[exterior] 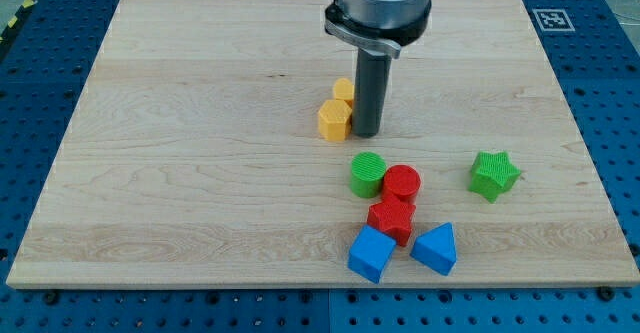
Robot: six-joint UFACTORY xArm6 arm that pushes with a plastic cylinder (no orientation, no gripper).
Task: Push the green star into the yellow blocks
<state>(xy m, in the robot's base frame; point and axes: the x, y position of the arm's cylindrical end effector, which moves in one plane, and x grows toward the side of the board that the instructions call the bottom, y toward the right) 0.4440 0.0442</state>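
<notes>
The green star [494, 174] lies flat on the table [180, 173], toward the view's right and a little below the middle, with nothing touching it. It is well apart from its goal. The yellow blocks are at about 10 o'clock from it: a yellow hexagonal block [334, 119] in front and a second yellow block [343, 89] just behind it, partly hidden, so I cannot tell its shape.

My tip [365, 134] stands just at the 3 o'clock side of the yellow hexagonal block, touching it or almost touching it. The end effector is only a plain dark rod, with nothing that opens or closes, and it holds no object. I judge this place is wrong for the push: to send the star to the yellow pair, the tip must be at the star's 4 o'clock side, so it first has to travel around the star.

Between star and yellow blocks the way is mostly free wood. A cluster lies at 8 to 9 o'clock from the star: a green cylinder [368, 173], a red cylinder [402, 183] touching it, a red block [391, 220] below them, then a blue cube [371, 253] and a blue triangular block [435, 249]. The straight line of the push passes above this cluster, I think, but not very far from the green cylinder.

At the star's 3 o'clock side there is some room before the table's right edge, enough for the tip to go behind it, I believe.
</notes>
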